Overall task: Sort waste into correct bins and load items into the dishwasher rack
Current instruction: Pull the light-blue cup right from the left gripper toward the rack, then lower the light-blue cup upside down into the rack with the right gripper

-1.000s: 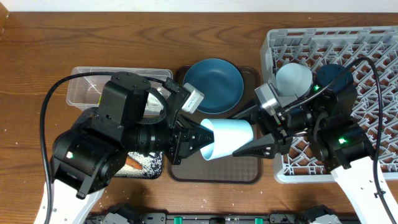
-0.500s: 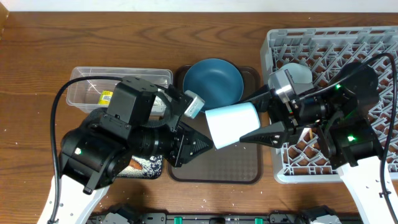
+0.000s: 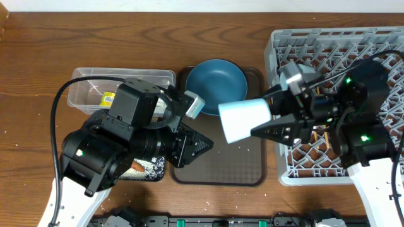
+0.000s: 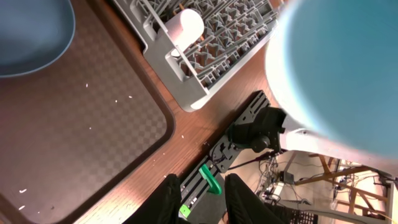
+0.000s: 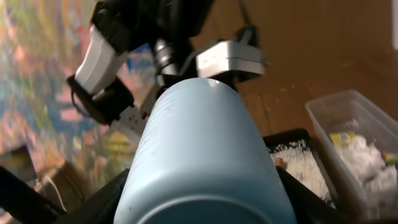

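Light blue cup (image 3: 243, 120) is up in the air, lying on its side, over the right half of the brown serving tray (image 3: 221, 169) and just short of the grey dishwasher rack (image 3: 278, 50). The right end effector (image 3: 257, 117) is clamped on it, one dark finger above and one below, and in the right wrist view the cup's blue wall fills the lower middle. The left end effector (image 3: 209, 144) points at the cup from the other side. Its fingers stand a little apart with nothing between them, clear of the cup. Just beyond the cup, the dark blue bowl (image 3: 216, 82) sits at the far end of the serving tray. The rack takes up the right end of the counter (image 3: 38, 50), and a white cup (image 4: 185, 23) stands among its pegs just inside the wall. Over on the left half of the counter, the clear tub (image 3: 82, 94) holds the yellow-green wrapper (image 3: 108, 98) and some crumpled tissue (image 5: 367, 155). Nearer the front edge, half hidden under the left arm, the black tray (image 3: 158, 175) shows white rice (image 3: 151, 165) and a bit of orange carrot (image 3: 135, 167).
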Motion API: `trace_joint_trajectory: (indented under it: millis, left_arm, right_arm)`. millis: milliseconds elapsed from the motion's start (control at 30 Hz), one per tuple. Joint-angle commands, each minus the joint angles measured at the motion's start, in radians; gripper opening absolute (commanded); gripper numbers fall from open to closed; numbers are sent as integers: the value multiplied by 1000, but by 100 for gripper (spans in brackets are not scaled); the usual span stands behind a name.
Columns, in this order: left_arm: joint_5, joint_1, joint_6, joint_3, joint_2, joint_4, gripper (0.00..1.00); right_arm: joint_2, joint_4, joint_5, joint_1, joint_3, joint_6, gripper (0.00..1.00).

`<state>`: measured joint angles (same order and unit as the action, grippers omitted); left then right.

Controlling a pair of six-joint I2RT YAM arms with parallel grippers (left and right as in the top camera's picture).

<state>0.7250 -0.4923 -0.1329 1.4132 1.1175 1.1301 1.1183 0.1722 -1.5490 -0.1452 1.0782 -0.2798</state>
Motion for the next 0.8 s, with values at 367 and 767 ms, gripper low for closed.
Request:
trace_joint_trajectory:
  millis: [367, 767]
  left_arm:
    - [-47, -2, 9, -5, -1, 21, 27]
    - [-87, -2, 9, -5, 0, 40, 27]
  right_arm:
    - [-5, 473, 441, 268, 19, 18, 47]
    - [-46, 899, 1201, 290, 25, 79, 40]
